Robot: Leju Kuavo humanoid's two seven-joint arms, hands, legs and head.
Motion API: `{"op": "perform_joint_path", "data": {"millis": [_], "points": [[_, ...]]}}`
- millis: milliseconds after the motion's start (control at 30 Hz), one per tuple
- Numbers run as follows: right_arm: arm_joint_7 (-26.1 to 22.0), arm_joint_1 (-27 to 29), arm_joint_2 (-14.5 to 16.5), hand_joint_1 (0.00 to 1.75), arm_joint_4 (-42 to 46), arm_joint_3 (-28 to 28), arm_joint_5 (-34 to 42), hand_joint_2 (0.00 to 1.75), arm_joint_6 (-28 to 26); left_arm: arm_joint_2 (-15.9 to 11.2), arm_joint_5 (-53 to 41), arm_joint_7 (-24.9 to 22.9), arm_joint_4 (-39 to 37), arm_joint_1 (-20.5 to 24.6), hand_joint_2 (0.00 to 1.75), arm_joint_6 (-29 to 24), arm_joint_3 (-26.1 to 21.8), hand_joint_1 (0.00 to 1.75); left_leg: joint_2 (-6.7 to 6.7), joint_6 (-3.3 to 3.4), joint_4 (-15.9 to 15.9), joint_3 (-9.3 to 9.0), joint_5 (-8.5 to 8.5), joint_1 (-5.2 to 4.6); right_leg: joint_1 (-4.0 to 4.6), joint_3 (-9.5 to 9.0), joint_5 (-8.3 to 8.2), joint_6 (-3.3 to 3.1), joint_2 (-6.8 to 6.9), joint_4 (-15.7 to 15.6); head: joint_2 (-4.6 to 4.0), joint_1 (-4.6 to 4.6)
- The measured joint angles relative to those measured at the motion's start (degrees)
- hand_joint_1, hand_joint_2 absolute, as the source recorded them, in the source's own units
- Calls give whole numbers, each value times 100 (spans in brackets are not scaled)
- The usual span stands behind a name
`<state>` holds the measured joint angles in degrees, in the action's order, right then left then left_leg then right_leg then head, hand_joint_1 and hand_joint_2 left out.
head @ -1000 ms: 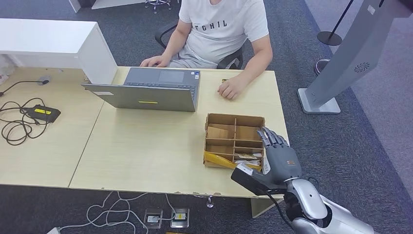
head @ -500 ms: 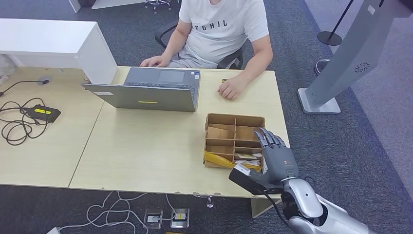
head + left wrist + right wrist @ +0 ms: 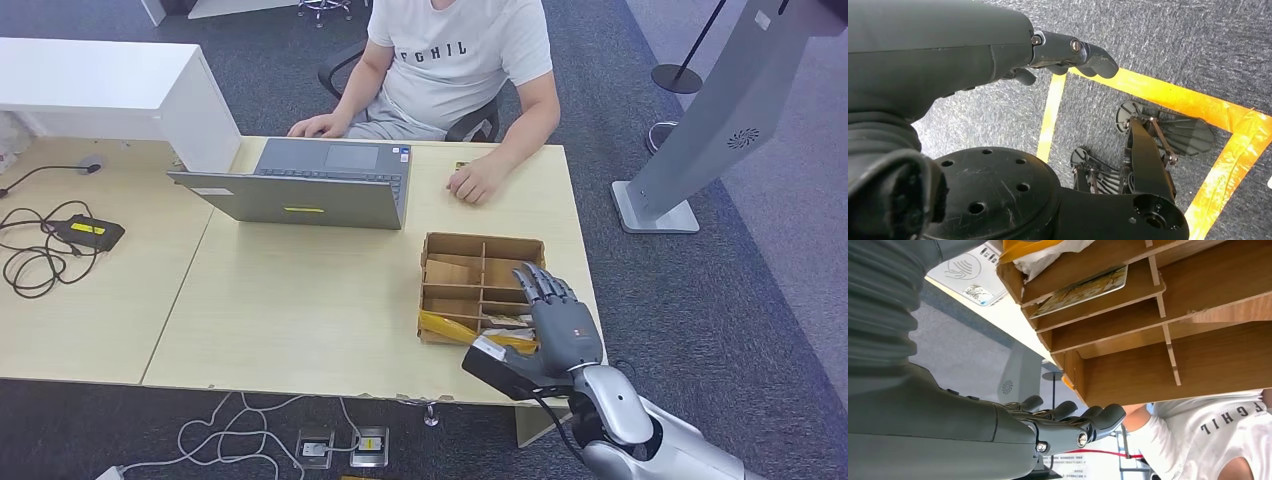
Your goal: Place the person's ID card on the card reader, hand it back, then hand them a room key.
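One right hand (image 3: 563,330) above the cardboard organizer (image 3: 482,287), fingers (image 3: 538,284) outstretched and empty, card (image 3: 1082,289) in a nearby compartment.

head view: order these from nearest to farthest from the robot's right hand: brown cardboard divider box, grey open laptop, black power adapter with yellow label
Measured from the right hand in the head view:
1. Brown cardboard divider box: right under the fingers, at the table's right end.
2. Grey open laptop: across the table, in front of the person.
3. Black power adapter with yellow label: far left, among the cables.
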<state>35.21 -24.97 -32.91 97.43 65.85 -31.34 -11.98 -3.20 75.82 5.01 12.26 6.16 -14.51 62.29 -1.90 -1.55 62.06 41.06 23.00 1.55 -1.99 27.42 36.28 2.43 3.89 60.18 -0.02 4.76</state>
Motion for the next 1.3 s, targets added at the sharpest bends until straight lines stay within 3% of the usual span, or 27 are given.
{"op": "perform_joint_path", "data": {"millis": [567,600,700,733,800,1300], "points": [[-34,-6,129,0,-136,35,57,175,152,-1,31,-24,0,2,0,-32,0,0,0,0,0,0,0,0,0,1,0,0,0,0,0,0],[-34,-6,134,21,-145,35,65,175,154,-1,35,-25,0,2,0,-36,0,0,0,0,0,0,0,0,0,1,0,0,0,0,0,0],[-37,-6,145,146,-167,35,82,175,153,-1,41,-31,0,2,0,-40,0,0,0,0,0,0,0,0,0,1,0,0,0,0,0,0],[-38,-6,147,168,-173,35,90,175,152,-1,42,-32,0,2,0,-42,0,0,0,0,0,0,0,0,0,1,0,0,0,0,0,-1],[-39,-6,148,175,-181,34,107,175,146,-1,42,-33,0,2,0,-44,0,0,0,0,0,0,0,0,0,1,0,0,0,0,0,0],[-39,-8,148,175,-196,16,143,175,117,-1,42,-33,0,2,0,-44,0,0,0,0,0,0,0,0,-1,1,0,0,0,0,0,1]]}}
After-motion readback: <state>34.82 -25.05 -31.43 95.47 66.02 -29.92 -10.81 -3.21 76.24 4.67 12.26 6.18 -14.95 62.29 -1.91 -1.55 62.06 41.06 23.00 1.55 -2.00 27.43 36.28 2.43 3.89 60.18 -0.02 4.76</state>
